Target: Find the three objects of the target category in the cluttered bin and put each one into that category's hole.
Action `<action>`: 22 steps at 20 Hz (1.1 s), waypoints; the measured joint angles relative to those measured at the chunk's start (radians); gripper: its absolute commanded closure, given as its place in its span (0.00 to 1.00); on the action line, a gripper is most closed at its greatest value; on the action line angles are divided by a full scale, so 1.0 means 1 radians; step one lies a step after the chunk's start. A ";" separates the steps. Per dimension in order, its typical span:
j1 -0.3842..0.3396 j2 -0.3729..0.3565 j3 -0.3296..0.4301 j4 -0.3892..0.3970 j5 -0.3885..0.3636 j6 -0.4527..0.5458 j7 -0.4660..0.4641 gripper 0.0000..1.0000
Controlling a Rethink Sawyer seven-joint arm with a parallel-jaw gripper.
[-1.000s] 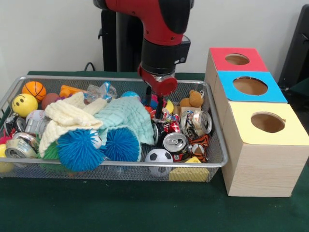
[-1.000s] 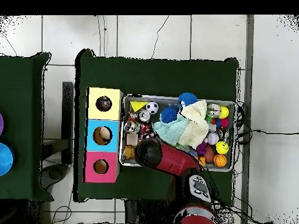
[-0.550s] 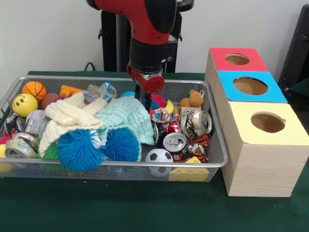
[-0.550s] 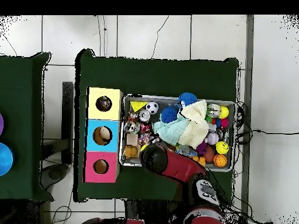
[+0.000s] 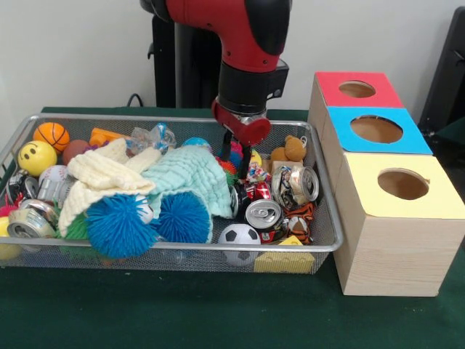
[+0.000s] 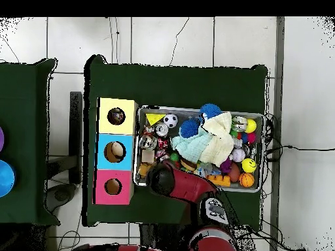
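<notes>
Cloths left of gripper may snag or hide targets; finger state: cannot tell. Cans just right of it, in bin, could roll. Holes in boxes further right.

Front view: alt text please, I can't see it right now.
A red and black robot arm reaches down into a cluttered wire mesh bin of balls, crushed cans and cloths. Right of it stands a wooden box with red, blue and yellow holed tops.

- A dark green cloth covers the bench.
- A second green-covered bench stands apart, carrying a blue disc.
- Black cables cross the tiled floor.
</notes>
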State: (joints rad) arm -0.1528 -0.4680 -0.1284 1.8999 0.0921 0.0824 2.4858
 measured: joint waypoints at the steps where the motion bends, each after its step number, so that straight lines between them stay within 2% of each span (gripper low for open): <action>1: 0.002 -0.002 0.002 0.002 0.002 0.000 0.000 0.00; 13: -0.012 -0.120 0.052 0.105 0.035 0.000 0.000 0.00; 16: -0.020 -0.122 0.058 0.114 0.035 0.000 0.000 0.00; 22: -0.009 -0.078 0.062 0.114 0.042 -0.006 0.000 0.00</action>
State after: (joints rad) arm -0.1618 -0.5456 -0.0664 2.0141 0.1346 0.0769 2.4858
